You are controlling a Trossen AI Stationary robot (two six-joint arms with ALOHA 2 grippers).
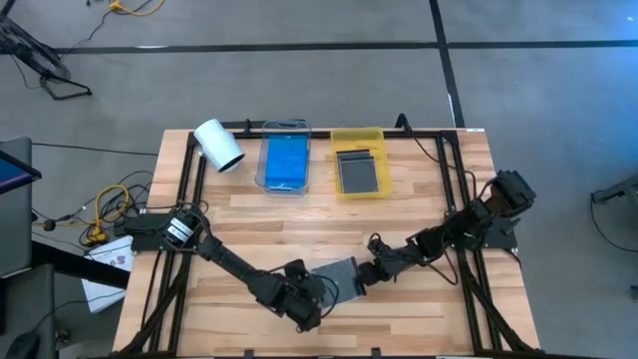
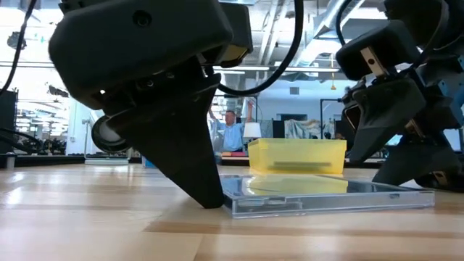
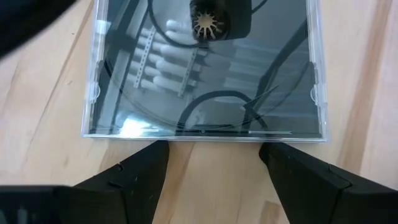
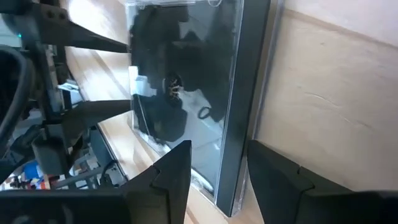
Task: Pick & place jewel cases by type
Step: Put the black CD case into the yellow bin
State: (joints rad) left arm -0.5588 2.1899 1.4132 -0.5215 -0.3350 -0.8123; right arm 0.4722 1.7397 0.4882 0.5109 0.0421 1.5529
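Note:
A clear jewel case [image 1: 337, 271] with a dark tray lies flat on the wooden table near its front edge, between my two grippers. My left gripper [image 3: 211, 155] is open, pointing steeply down. Its two fingertips rest on the wood just at one edge of the case [image 3: 205, 135]. My right gripper [image 4: 219, 149] is open, rolled on its side, and comes in low from the table's right. One finger is over the top face of the case, the other beside its dark spine [image 4: 239, 155] at one corner. My left gripper has both fingertips [image 3: 152, 152] right at the case's edge [image 3: 205, 135]; whether they touch it I cannot tell. My right gripper stands astride the case's corner [image 4: 229, 208] with room left between finger and case; whether the table-side finger [image 4: 267, 168] touches the spine I cannot tell.
At the table's far side stand a clear tray [image 1: 286, 128] holding a blue case [image 1: 286, 162], a yellow tray [image 1: 357, 134] holding a dark case [image 1: 359, 172], and a white roll [image 1: 219, 145]. A person [image 2: 232, 130] shows in the room beyond the table.

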